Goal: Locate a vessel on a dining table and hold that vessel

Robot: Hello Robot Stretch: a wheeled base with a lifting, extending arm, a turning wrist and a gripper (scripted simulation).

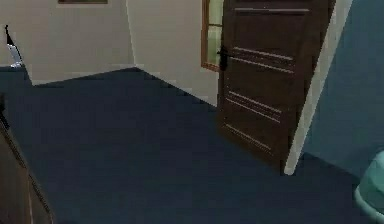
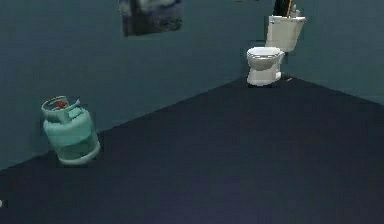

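A dark blue floor point(image 1: 120, 130) runs between beige walls in the forward view, with a dark brown panelled door point(image 1: 268, 80) standing ajar at the right. In the arm side view the same dark floor point(image 2: 250, 160) meets a teal wall.
A teal gas cylinder point(image 2: 69, 128) stands on the floor by the teal wall at the arm side view's left; its edge point(image 1: 374, 185) shows at the forward view's lower right. A white toilet point(image 2: 274, 52) stands far back right. A picture point(image 2: 155, 15) hangs on the wall.
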